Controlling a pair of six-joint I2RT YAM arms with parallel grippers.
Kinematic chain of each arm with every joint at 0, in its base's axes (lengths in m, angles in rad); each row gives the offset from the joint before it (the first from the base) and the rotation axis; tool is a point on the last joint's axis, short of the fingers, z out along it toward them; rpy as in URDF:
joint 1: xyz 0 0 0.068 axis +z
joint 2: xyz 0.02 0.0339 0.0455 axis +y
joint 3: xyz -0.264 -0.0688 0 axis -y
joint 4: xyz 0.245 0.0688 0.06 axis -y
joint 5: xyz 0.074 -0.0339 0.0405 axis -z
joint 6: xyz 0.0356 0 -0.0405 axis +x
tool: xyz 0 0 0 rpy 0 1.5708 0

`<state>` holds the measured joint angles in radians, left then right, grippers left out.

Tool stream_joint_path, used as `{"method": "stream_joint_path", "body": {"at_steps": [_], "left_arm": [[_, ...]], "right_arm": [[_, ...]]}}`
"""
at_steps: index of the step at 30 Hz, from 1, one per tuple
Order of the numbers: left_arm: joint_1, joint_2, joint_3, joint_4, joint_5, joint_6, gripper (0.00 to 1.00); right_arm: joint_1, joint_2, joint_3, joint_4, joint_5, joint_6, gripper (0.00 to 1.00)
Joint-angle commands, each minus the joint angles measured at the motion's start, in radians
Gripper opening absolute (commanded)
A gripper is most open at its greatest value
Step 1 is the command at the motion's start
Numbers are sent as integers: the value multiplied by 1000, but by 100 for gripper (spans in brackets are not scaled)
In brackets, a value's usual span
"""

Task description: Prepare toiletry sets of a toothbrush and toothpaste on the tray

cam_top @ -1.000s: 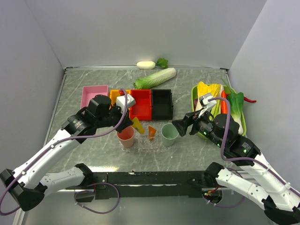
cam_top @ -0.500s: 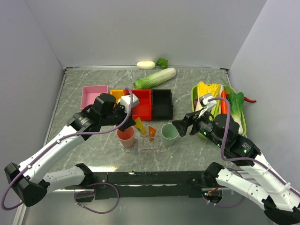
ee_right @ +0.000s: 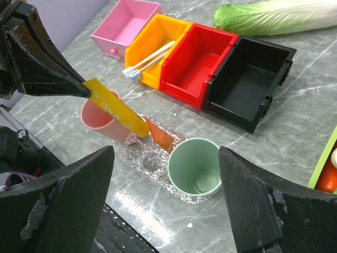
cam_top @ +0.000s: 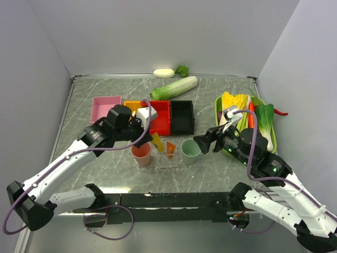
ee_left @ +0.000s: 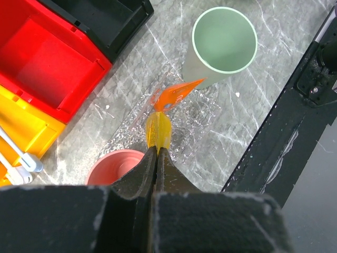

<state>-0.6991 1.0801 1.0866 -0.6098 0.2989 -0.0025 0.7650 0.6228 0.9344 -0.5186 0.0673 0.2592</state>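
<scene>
Toothpaste (ee_right: 113,108) in left hand (ee_left: 156,153) slants, free end down toward tray (ee_right: 150,161).

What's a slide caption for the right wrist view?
Left jaws shut on the yellow toothpaste, tilted over the clear tray beside the orange toothpaste, between pink cup and green cup.

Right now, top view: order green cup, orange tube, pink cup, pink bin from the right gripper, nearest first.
1. Green cup, beside the right gripper.
2. Orange tube, left of it.
3. Pink cup, further left.
4. Pink bin, far left, back.
</scene>
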Motion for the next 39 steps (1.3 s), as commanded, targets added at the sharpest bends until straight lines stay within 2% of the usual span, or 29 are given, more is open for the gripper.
{"method": "stream_joint_path", "body": {"at_steps": [1, 39], "left_arm": [[-2, -2, 10, 48, 23, 22, 1], [-34, 40, 4, 61, -24, 29, 1]], "right_arm": [[-3, -21, -2, 6, 14, -12, 87], [0, -38, -19, 3, 16, -14, 88]]}}
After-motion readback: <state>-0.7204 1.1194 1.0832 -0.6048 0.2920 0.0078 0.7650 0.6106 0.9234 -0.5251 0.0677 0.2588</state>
